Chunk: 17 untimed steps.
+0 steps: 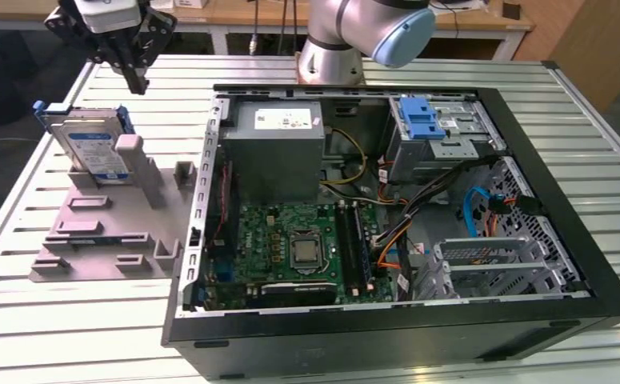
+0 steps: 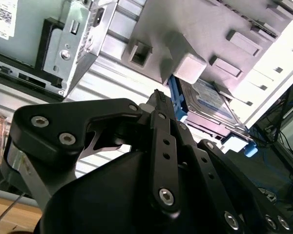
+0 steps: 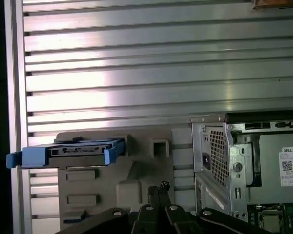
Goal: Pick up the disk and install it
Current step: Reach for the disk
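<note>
Standing on edge in a grey holder (image 1: 102, 232): the disk (image 1: 91, 148), blue-framed, on the slatted tabletop (image 1: 64, 320), at the exterior view's left of the open computer case (image 1: 395, 324).

Orientation: label face turned toward the near side of the exterior view. The first wrist view shows the disk (image 3: 78, 150) edge-on as a thin strip. Its long axis seems to stand upright, connector end up, though foreshortening leaves this uncertain.

End effector (image 1: 136, 80): hanging above the holder, apart from the disk, fingertips (image 3: 158, 187) drawn together, gripping nothing.

Inside the case: grey power-supply box (image 1: 278, 148) and metal cage (image 1: 438, 132) with blue latch.
</note>
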Available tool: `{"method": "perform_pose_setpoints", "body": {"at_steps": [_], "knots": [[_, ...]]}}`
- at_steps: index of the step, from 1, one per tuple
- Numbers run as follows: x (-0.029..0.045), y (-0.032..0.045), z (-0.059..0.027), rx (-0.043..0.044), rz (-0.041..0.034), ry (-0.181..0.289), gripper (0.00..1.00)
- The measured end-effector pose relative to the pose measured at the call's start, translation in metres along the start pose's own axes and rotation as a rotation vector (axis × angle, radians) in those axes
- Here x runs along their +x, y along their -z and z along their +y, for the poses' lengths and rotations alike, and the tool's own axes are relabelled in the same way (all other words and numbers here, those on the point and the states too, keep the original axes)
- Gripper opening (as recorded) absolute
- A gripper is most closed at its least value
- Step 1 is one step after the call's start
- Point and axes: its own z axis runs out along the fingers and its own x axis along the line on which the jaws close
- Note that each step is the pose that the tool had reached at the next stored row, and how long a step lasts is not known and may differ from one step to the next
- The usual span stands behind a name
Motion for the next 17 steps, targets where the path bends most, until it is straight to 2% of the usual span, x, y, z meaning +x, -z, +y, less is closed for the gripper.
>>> {"method": "perform_pose_setpoints", "body": {"at_steps": [17], "knots": [[0.0341, -0.0037, -0.0011, 0.0, 0.0013, 0.0, 0.11]]}}
